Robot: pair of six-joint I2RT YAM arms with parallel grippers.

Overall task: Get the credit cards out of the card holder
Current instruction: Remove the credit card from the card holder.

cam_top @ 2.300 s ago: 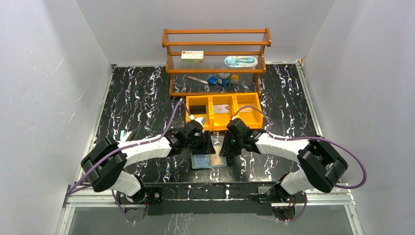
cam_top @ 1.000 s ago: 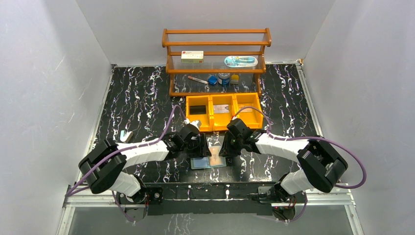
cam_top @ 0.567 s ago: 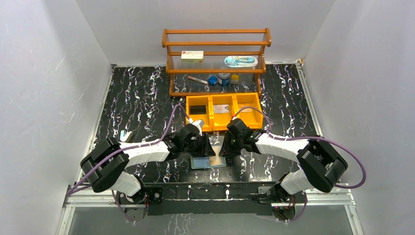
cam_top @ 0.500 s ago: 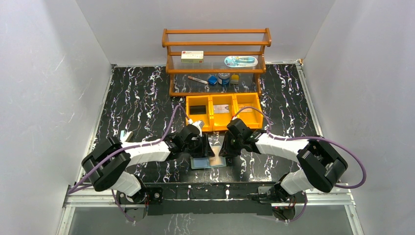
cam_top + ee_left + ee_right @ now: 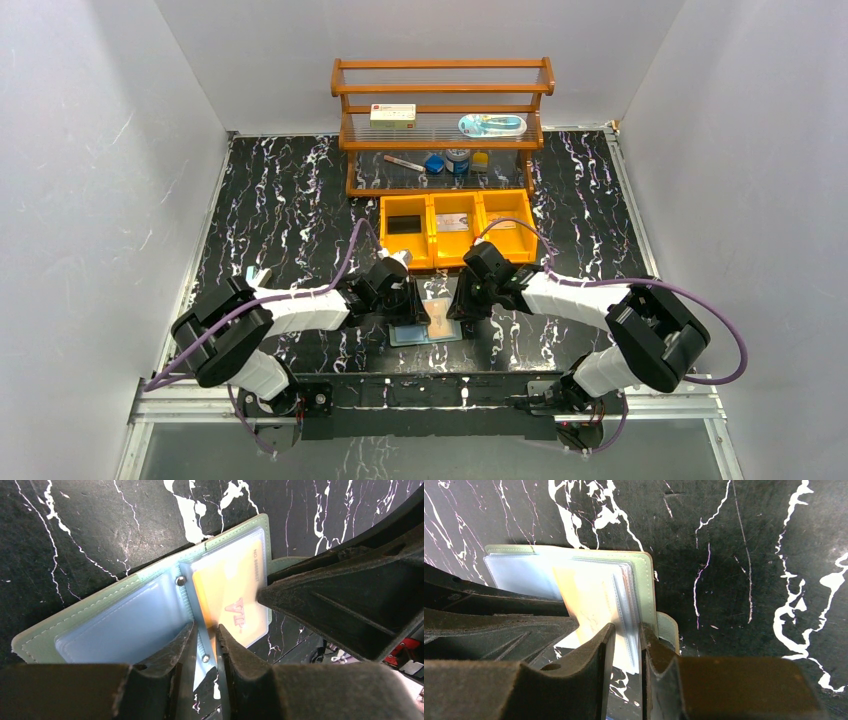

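Marble tbl: orange bins just past card holder.

A sage-green card holder is seen lying open on a black, white-veined table, with pale blue clear sleeves spread across it and an orange-tan credit card showing through them. The right gripper is set at the holder's right edge, its fingers a narrow gap apart with sleeve edges between them, though whether these are pinched cannot be told. A small green snap tab is seen just beside the right finger, and the holder's left side is overlapped by the dark left gripper, whose tips are placed at the card's left edge.
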